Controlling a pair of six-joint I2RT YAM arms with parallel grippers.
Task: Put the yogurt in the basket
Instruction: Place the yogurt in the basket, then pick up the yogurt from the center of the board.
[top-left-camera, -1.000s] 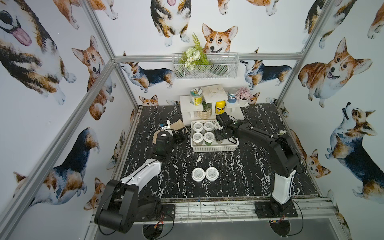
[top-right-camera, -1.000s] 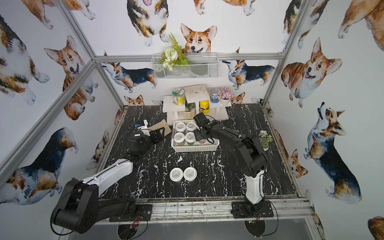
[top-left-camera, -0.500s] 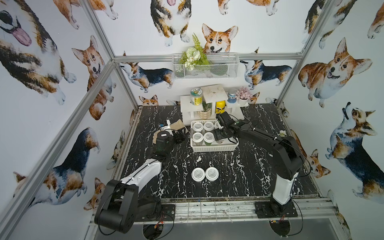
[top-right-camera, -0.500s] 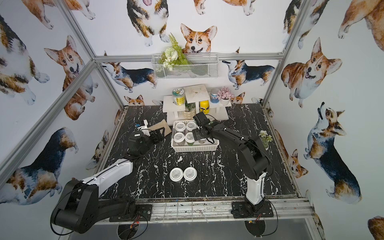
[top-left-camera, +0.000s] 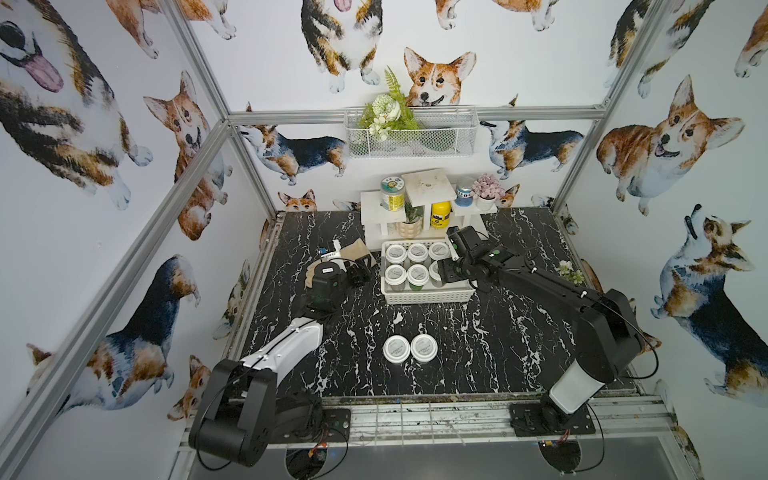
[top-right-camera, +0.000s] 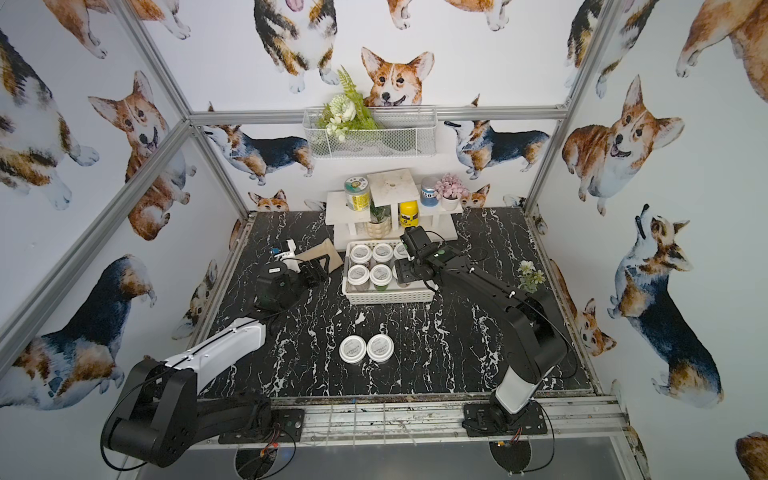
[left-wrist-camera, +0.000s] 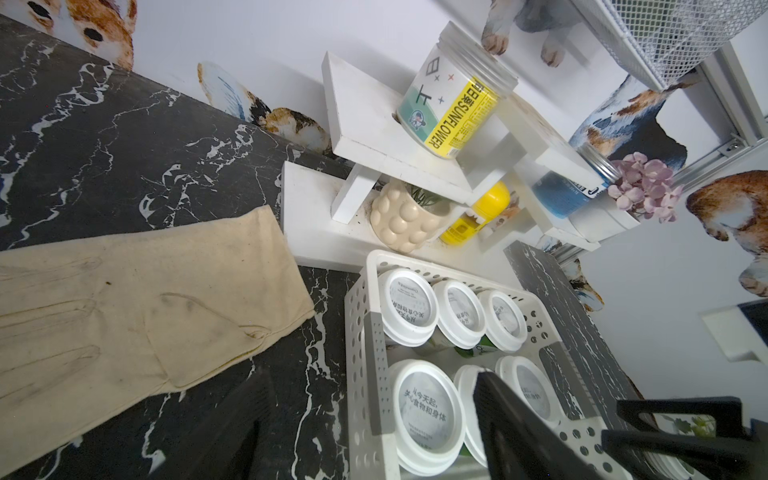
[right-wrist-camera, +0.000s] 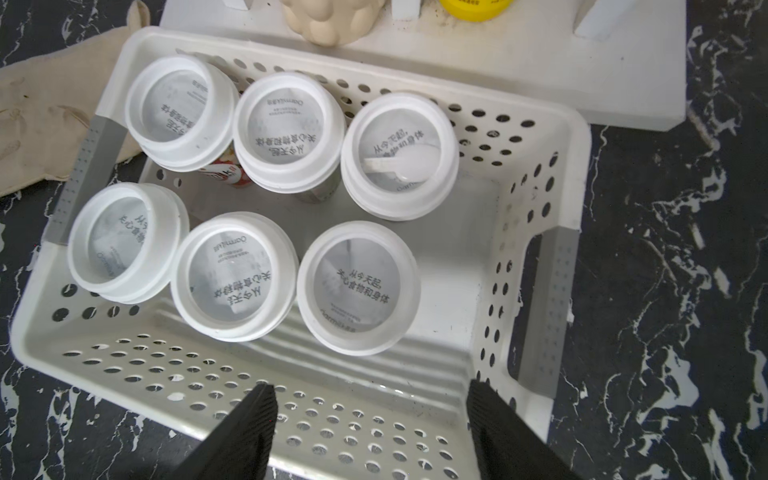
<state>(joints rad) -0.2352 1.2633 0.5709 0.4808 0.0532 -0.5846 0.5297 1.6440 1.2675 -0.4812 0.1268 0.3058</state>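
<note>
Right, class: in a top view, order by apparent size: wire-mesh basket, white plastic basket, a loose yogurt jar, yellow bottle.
1. wire-mesh basket, mounted higher, so nearer the camera.
2. white plastic basket.
3. loose yogurt jar and yellow bottle: too alike to rank.

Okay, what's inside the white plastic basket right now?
The basket holds six yogurt jars, upright in two rows of three; the floor at one end is bare. Their wide white lids cover most of what's in each jar.
</note>
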